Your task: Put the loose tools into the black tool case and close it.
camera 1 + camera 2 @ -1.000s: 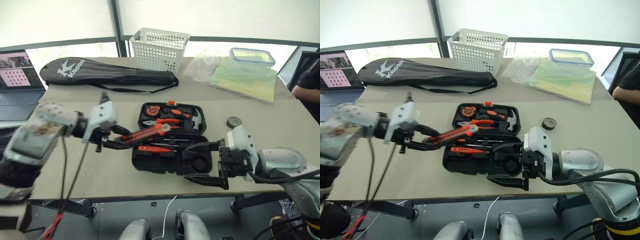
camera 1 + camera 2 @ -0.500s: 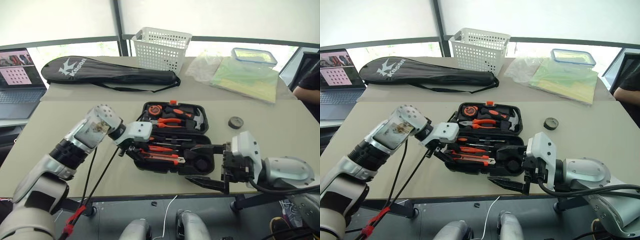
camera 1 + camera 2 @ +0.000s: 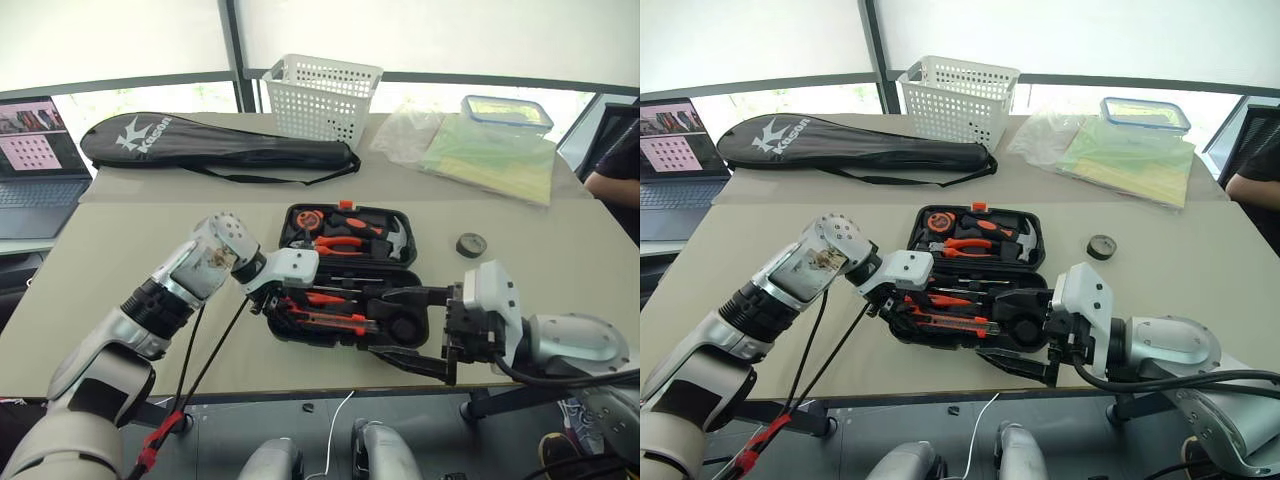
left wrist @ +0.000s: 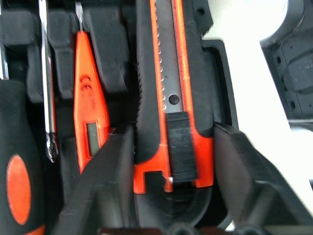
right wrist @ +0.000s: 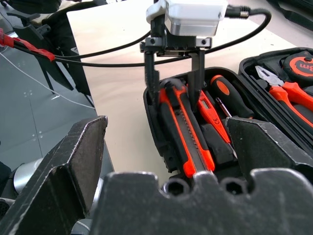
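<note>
The black tool case [image 3: 287,222] lies open at the table's middle. My left gripper [image 3: 280,305] reaches down into its near half. An orange-black utility knife [image 4: 171,98] lies lengthwise in a moulded slot there, and the open fingers [image 5: 152,73] stand on either side of its handle. Beside the knife rest a slim orange tester screwdriver [image 4: 88,112] and an orange-and-black-handled screwdriver [image 5: 230,95]. A small black tape roll [image 3: 471,244] sits on the table right of the case. My right gripper [image 3: 385,322] hovers open by the case's near right corner, holding nothing.
Pliers [image 3: 335,243], a hammer and a tape measure fill the lid half. A long black racket bag [image 3: 215,150] and a white basket [image 3: 320,95] stand behind. A laptop [image 3: 35,150] is far left. Plastic sleeves [image 3: 490,155] and a person's arm [image 3: 615,165] are at the right.
My left gripper swung down and right from above the table into the case's near half, bringing the utility knife into its slot, and its fingers spread. The right gripper stayed put.
</note>
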Tool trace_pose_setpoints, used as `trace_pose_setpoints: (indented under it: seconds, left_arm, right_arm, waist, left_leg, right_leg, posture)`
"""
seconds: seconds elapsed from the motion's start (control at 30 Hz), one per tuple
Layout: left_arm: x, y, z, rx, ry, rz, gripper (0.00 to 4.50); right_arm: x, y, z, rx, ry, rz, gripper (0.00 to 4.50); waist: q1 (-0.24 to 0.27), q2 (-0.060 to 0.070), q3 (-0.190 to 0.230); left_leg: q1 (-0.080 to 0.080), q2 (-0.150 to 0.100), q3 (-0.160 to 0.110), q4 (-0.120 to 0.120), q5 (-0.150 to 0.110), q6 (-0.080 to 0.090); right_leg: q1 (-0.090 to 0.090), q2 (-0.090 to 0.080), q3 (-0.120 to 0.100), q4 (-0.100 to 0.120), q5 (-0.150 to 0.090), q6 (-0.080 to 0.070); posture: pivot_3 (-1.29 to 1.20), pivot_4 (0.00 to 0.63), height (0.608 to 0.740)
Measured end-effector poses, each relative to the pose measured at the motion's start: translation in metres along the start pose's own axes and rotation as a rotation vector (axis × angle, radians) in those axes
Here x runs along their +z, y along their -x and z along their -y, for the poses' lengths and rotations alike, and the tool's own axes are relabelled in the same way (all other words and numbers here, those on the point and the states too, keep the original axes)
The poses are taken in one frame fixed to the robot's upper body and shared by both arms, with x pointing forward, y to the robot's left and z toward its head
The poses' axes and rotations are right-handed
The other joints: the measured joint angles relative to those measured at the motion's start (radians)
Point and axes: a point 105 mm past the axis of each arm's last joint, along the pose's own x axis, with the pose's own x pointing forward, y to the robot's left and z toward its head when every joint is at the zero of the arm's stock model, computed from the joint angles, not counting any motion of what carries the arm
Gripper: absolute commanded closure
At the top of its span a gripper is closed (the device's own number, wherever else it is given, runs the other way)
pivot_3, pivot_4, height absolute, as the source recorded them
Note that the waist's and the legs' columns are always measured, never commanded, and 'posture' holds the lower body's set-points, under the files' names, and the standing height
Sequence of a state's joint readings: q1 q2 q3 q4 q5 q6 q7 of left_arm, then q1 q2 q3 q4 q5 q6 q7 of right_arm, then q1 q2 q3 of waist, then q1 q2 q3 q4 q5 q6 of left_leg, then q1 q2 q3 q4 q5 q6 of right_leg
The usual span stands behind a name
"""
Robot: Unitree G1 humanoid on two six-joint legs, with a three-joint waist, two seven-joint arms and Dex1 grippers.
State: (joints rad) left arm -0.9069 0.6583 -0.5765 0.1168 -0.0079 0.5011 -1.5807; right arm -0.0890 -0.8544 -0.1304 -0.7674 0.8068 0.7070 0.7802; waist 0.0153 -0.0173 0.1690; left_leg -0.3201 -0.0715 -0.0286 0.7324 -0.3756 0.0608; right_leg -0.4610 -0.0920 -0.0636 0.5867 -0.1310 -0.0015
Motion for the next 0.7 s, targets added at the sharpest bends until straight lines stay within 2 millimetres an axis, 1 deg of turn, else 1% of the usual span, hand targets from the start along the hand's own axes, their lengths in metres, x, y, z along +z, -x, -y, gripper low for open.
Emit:
trace_pose_setpoints:
  seconds: [0.07,0.2,0.27,0.3,0.33,0.4,0.43,0.5,0.57,0.6,0.7]
  left_arm:
    - [0.002,0.003,0.001,0.004,-0.008,0.002,0.04]
    - [0.003,0.005,0.003,-0.013,0.019,0.023,0.04]
    - [0.004,0.012,0.003,-0.007,0.050,0.056,0.04]
    - [0.008,0.018,0.003,0.004,0.060,0.092,0.04]
    - [0.013,0.028,0.000,0.030,0.056,0.131,0.29]
    - [0.018,0.042,-0.005,0.093,0.025,0.158,0.80]
    - [0.018,0.045,-0.007,0.113,0.016,0.165,1.16]
    - [0.014,0.043,-0.009,0.125,0.003,0.167,1.92]
    - [0.007,0.036,-0.008,0.125,-0.005,0.166,2.75]
    - [0.004,0.031,-0.008,0.121,-0.003,0.167,3.04]
    - [0.001,0.024,-0.008,0.116,-0.009,0.168,4.16]
  right_arm:
    - [0.001,0.000,0.001,-0.001,0.006,0.003,0.00]
    - [0.001,-0.001,0.002,-0.004,0.005,0.005,0.00]
    - [0.001,-0.001,0.002,-0.005,0.004,0.004,0.00]
    - [0.001,-0.001,0.003,-0.006,0.001,0.003,0.00]
    - [0.001,-0.001,0.004,-0.007,0.001,0.003,0.00]
    - [0.001,-0.003,0.004,-0.001,0.002,0.004,0.00]
    - [0.001,-0.003,0.004,0.002,0.001,0.004,0.00]
    - [0.000,-0.005,0.003,0.010,-0.003,0.001,0.00]
    - [0.000,-0.005,0.004,0.014,-0.003,0.000,0.00]
    - [0.000,-0.005,0.004,0.013,-0.001,0.000,0.00]
    - [0.002,-0.005,0.006,0.013,0.006,0.004,0.00]
  waist:
    - [-0.001,0.000,0.000]
    - [0.000,0.000,0.000]
    - [-0.002,0.000,0.000]
    - [-0.003,0.000,0.000]
    - [-0.003,0.000,0.000]
    - [-0.003,0.000,0.000]
    - [-0.002,0.000,0.000]
    - [-0.002,0.000,0.000]
    - [-0.003,0.000,0.000]
    - [-0.002,0.000,0.000]
    - [0.000,0.000,0.000]
  left_leg:
    - [0.000,0.000,0.000,0.000,0.000,0.000]
    - [0.000,0.000,0.000,0.000,0.000,0.000]
    - [0.000,0.000,0.000,0.000,0.000,0.000]
    - [0.000,0.000,0.000,0.000,0.000,0.000]
    - [-0.001,0.000,0.000,0.000,0.000,0.000]
    - [0.000,0.000,0.000,0.000,0.000,0.000]
    - [0.000,0.000,0.000,0.000,0.000,0.000]
    - [0.000,0.000,0.000,0.000,0.000,0.000]
    - [0.000,0.000,0.000,0.000,0.000,0.000]
    - [0.000,0.000,0.000,0.000,0.000,0.000]
    - [0.000,0.000,0.000,0.000,0.000,0.000]
  right_leg:
    - [0.000,0.000,0.000,0.000,0.000,0.000]
    - [0.000,0.000,0.000,0.000,0.000,0.000]
    - [0.000,0.000,0.000,0.001,0.000,0.000]
    - [-0.001,0.000,0.000,0.001,0.000,0.000]
    - [-0.001,0.000,0.000,0.001,0.000,0.000]
    - [-0.001,0.000,0.000,0.001,0.000,0.000]
    - [-0.001,0.000,0.000,0.000,0.000,0.000]
    - [0.000,0.000,0.000,0.001,0.000,0.000]
    - [-0.001,0.000,0.000,0.000,0.000,0.000]
    - [-0.001,0.000,0.000,0.000,0.000,0.000]
    - [-0.001,0.000,0.000,0.000,0.000,0.000]
  posture:
    - [0.00,0.150,0.740]
    - [0.00,0.150,0.740]
    - [0.00,0.150,0.740]
    - [0.00,0.150,0.740]
    - [0.00,0.150,0.740]
    - [0.00,0.150,0.740]
    - [0.00,0.150,0.740]
    - [0.00,0.150,0.740]
    - [0.00,0.150,0.740]
    - [0.00,0.150,0.740]
    - [0.00,0.150,0.740]
